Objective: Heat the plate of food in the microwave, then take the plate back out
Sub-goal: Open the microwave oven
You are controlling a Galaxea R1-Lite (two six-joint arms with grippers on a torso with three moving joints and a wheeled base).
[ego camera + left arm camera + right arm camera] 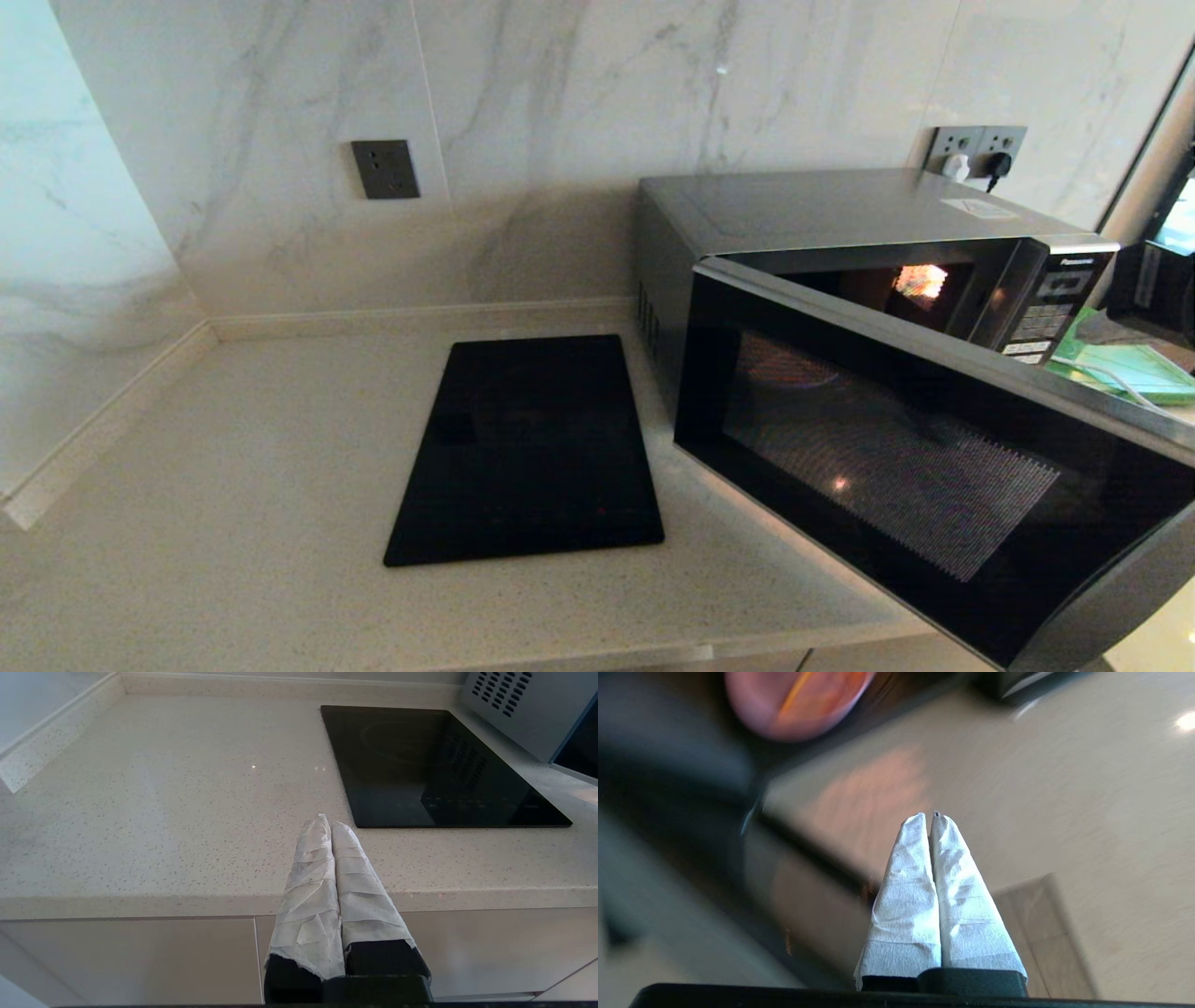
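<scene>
- Right gripper [930, 817]: white-wrapped fingers pressed together, nothing between them; poised above pale bench surface just outside the dark, blurred microwave front.
- Plate of food [796, 702]: pinkish-lavender round plate with a thin orange stick on it, seen beyond the right gripper in the right wrist view, inside a dark recess; blurred, so exact seating unclear.
- Microwave [840, 210]: silver-grey box on the right of the bench [233, 523], dark glass door [896, 476] swung open toward the camera, warm light glowing in the cavity, button panel [1050, 313] at its right.
- Left gripper [328, 823]: fingers closed tip to tip, empty; held out past the front edge of the bench, near the corner of the black cooktop [527, 448].
- Green board [1134, 369]: flat on the bench to the right of the microwave.
- Wall socket [385, 169]: on the marble wall behind the cooktop.
</scene>
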